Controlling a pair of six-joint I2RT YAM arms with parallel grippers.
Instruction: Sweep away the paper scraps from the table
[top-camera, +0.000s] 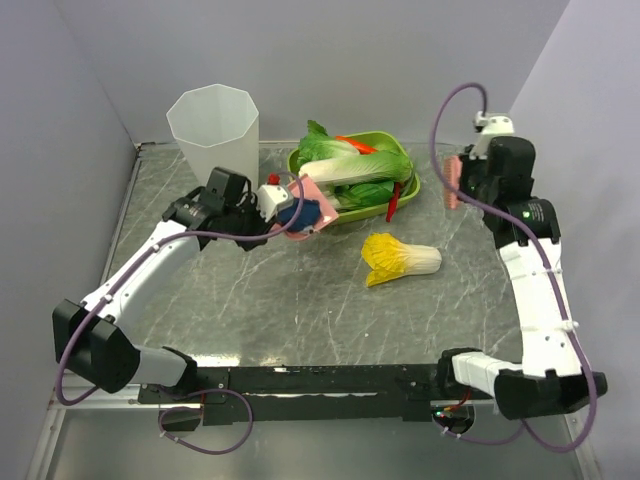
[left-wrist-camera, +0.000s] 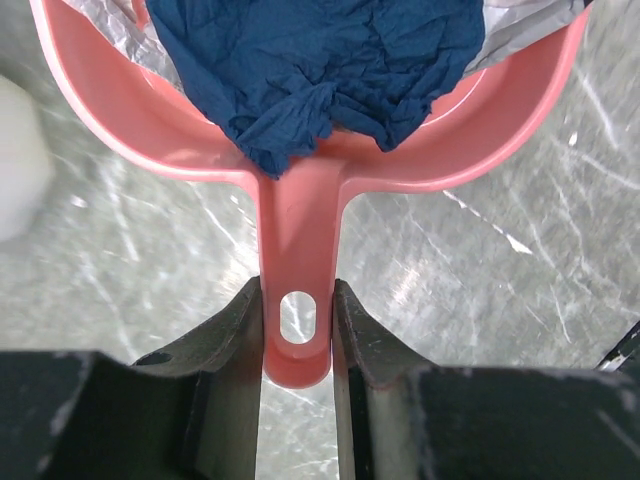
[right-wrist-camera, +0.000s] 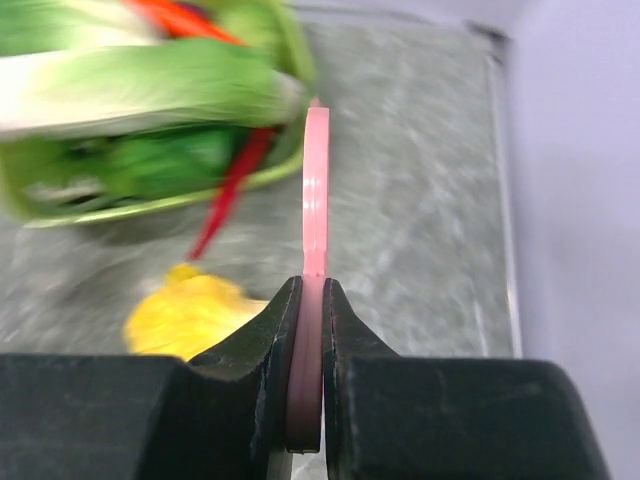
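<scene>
My left gripper (top-camera: 262, 212) is shut on the handle of a pink dustpan (top-camera: 318, 208) and holds it by the green tray's left side. In the left wrist view its fingers (left-wrist-camera: 238, 330) clamp the handle (left-wrist-camera: 297, 250). A dark blue paper scrap (left-wrist-camera: 320, 60) fills the pan, with white-grey scraps (left-wrist-camera: 530, 25) beside it. From above, the blue scrap (top-camera: 305, 212) and a white scrap (top-camera: 270, 194) show. My right gripper (top-camera: 464, 182) is shut on a flat pink sweeper (top-camera: 453, 180) at the back right. It shows edge-on in the right wrist view (right-wrist-camera: 316, 190). The grey marble table (top-camera: 300, 300) lies below.
A green oval tray (top-camera: 405, 160) of toy greens stands at the back centre, and a red chilli pepper (top-camera: 395, 203) hangs over its right rim. A yellow-and-white toy cabbage (top-camera: 400, 258) lies mid-table. A tall translucent cup (top-camera: 213, 125) stands at the back left. Walls enclose three sides.
</scene>
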